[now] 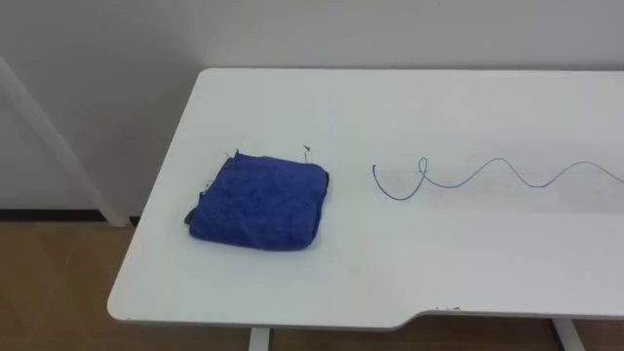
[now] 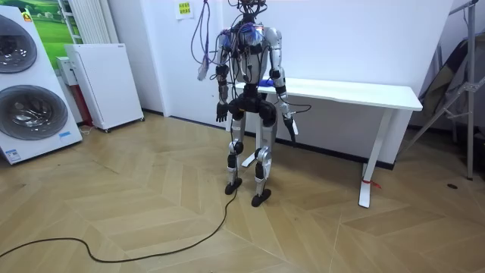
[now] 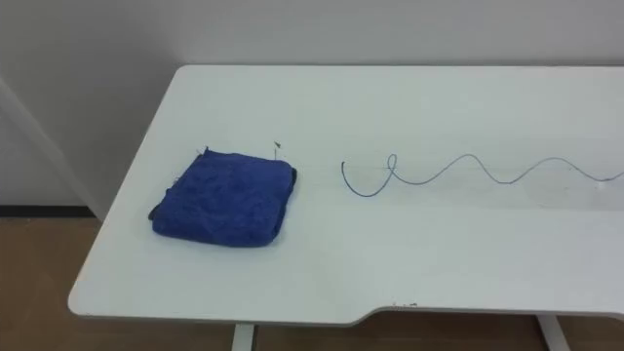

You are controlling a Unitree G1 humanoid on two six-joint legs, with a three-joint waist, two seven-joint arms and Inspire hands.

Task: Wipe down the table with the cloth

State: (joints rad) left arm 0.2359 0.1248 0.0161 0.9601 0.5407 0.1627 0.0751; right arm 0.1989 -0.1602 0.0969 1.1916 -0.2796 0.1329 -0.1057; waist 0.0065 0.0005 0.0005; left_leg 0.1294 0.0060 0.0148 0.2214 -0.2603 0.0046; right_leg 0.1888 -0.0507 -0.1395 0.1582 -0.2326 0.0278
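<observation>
While I stand at the end of the white worktop [image 1: 439, 107] with both arms hanging down, neither hand is near the work. In the room view my left hand [image 2: 220, 114] hangs left of my body and my right hand [image 2: 292, 130] hangs right of it, both below the level of the worktop surface. Both hands are open. Neither holds anything that I can make out.

The blue cloth [image 1: 261, 205] lies folded and flat, left of centre in the frame and nearer the lower, front edge than the wall. Its fold is close to square and slightly skewed, so it offers no real long axis.

A thin blue squiggle [image 1: 487, 175] starts just right of the cloth, apart from it, and runs to the right edge of the frame.

Judgement: the cloth is up and forward of both hands. Its place left of centre favours my left hand for the reach. The wiping stroke would then go rightward along the squiggle.
</observation>
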